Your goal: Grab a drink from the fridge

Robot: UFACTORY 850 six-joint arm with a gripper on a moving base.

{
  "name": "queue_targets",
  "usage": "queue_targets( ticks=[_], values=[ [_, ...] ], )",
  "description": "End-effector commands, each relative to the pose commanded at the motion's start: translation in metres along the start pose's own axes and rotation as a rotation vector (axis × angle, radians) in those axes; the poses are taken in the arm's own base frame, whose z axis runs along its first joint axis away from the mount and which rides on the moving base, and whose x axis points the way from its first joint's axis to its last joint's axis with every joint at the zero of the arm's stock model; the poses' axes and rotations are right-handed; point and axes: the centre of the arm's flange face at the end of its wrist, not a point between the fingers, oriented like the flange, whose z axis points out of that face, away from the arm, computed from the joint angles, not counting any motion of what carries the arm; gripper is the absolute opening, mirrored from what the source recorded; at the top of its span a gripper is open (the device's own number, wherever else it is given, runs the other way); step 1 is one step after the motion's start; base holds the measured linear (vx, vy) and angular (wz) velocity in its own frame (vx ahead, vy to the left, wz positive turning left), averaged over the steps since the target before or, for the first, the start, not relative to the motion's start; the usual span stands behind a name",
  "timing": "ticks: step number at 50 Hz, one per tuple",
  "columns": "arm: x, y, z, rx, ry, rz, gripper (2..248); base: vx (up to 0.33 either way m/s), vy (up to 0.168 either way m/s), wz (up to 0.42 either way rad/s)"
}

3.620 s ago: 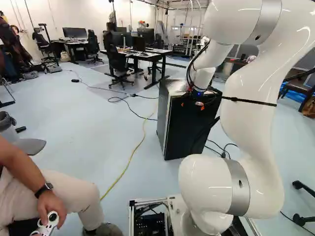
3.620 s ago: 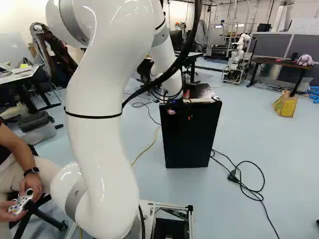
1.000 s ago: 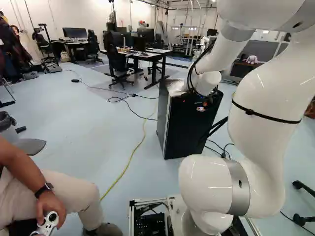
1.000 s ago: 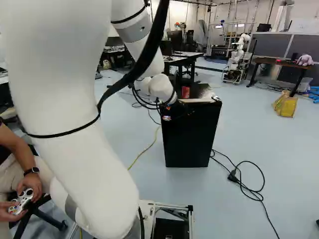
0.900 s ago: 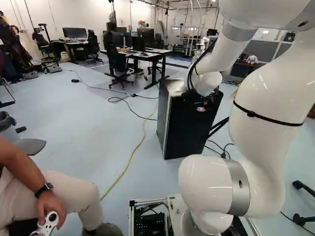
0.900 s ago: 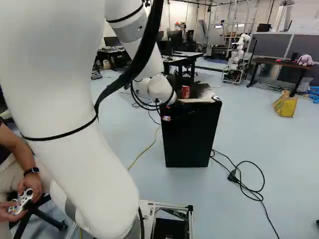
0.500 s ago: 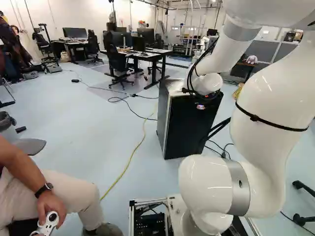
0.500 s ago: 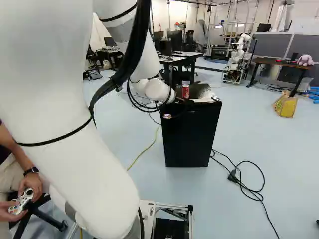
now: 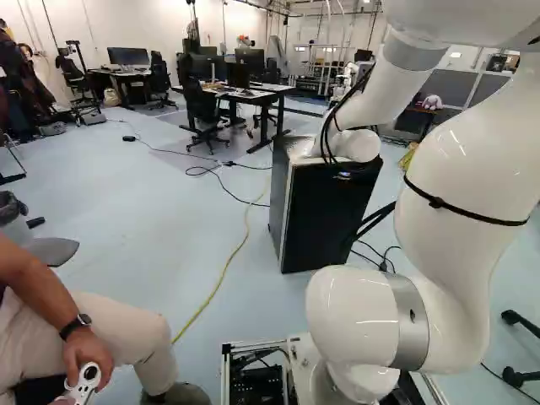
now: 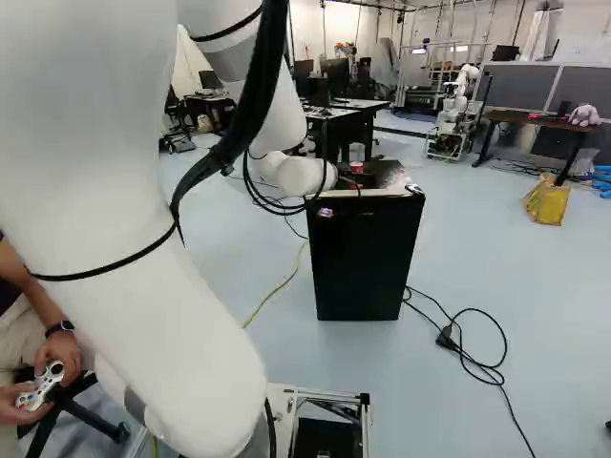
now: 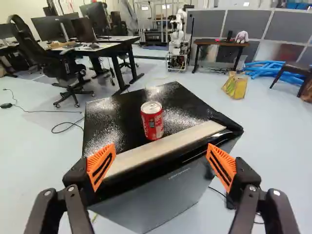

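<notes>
Print is on show in the room, but none of it can be read from here. A red can (image 11: 152,129) on top of the black fridge (image 10: 366,262) bears white lettering down its side, broken by a small dark patch (image 11: 151,123), its characters too small to make out. On the fridge's front, just below the top edge, runs one short line of pale letters (image 11: 179,173), equally illegible. Beneath the robot arm's wrist (image 10: 300,177), a small bright patch (image 10: 326,212) catches the eye; whether it holds print, an onlooker cannot tell.
</notes>
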Motion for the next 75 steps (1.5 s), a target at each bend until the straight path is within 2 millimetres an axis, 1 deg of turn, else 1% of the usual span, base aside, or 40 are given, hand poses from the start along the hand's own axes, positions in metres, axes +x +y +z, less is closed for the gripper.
queue_targets(
  ticks=[7, 14, 44, 59, 75],
  values=[
    [0.003, -0.002, 0.0, 0.02, 0.04, -0.023, 247, 0.0, 0.0, 0.0],
    [0.002, -0.004, 0.002, 0.041, 0.059, -0.048, 247, 0.0, 0.0, 0.0],
    [-0.024, -0.006, 0.015, 0.067, 0.026, -0.076, 247, 0.0, 0.0, 0.0],
    [-0.035, -0.006, 0.03, 0.081, 0.017, -0.089, 247, 0.0, 0.0, 0.0],
    [-0.046, 0.001, 0.056, 0.068, -0.008, -0.085, 247, 0.0, 0.0, 0.0]
  ],
)
